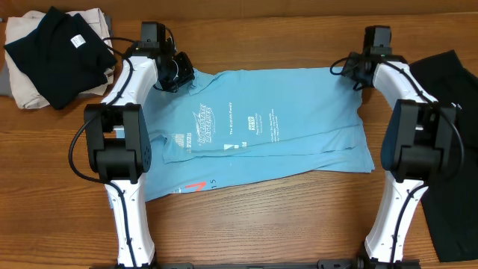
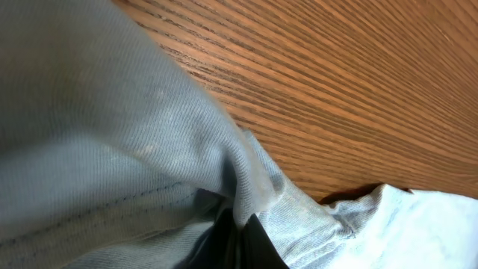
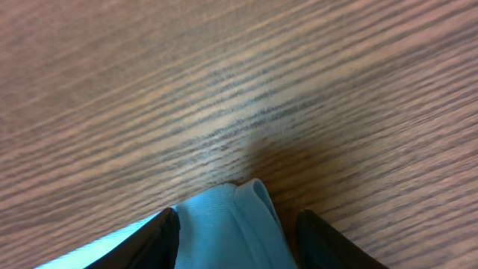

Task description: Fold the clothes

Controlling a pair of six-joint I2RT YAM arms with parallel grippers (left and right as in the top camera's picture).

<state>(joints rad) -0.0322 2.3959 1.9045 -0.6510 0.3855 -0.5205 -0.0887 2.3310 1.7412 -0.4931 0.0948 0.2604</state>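
Observation:
The light blue T-shirt (image 1: 299, 112) lies across the middle of the table, white print up, with its front layers partly folded and a small red mark near its front left edge. My left gripper (image 1: 177, 72) is at the shirt's far left corner and is shut on a bunched fold of it. In the left wrist view the dark jaws (image 2: 243, 240) pinch the blue fabric (image 2: 112, 149). My right gripper (image 1: 356, 73) is at the far right corner. In the right wrist view its fingers (image 3: 239, 240) are apart, with the shirt's rolled edge (image 3: 224, 228) between them.
A black garment (image 1: 56, 45) lies on a beige cloth (image 1: 22, 86) at the far left corner. Another black garment (image 1: 448, 157) lies along the right edge. Bare wooden table (image 1: 261, 224) shows in front of the shirt between the arm bases.

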